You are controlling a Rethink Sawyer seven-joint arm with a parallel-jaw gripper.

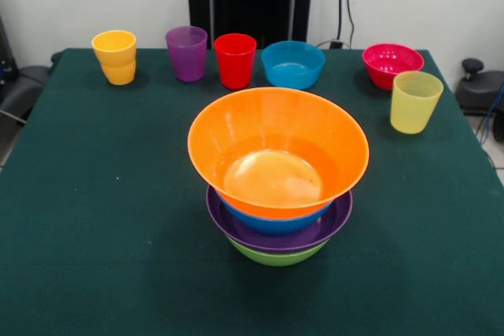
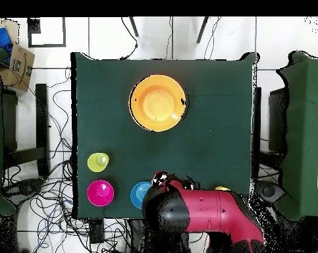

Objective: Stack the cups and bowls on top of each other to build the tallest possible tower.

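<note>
The four large bowls already make the tower (image 1: 278,194): a green bowl (image 1: 277,255) at the bottom, a purple bowl (image 1: 279,228) on it, a blue bowl (image 1: 276,222) in that, and the wide orange bowl (image 1: 277,151) on top, open side up. It stands near the middle of the green desk (image 1: 87,218), a little toward six o'clock in the front view.

The large bowls look finished, so the step in hand seems to be choosing the first small piece to go on top. In a row toward twelve o'clock wait the orange-yellow cup (image 1: 116,56), the translucent purple cup (image 1: 187,53), the red cup (image 1: 235,60), the small blue bowl (image 1: 292,64) and the red-pink bowl (image 1: 392,64); the pale yellow cup (image 1: 414,101) stands at about two o'clock from the tower, just in front of the red-pink bowl. The orange-yellow cup shows a seam at mid-height and may be two cups nested.

Everything is glossy moulded plastic, smooth and probably slippery. The cups are tapered and handleless, so a grip across the rim or the wall seems the natural hold. The orange bowl's floor is wide, flat and shiny, and a piece set there should sit centred.

The red and black arm (image 2: 201,214) shows in the overhead view, at six o'clock over the desk's edge beside the small bowls. The claw cannot be made out there, so whether it is released or clenched cannot be told.
</note>
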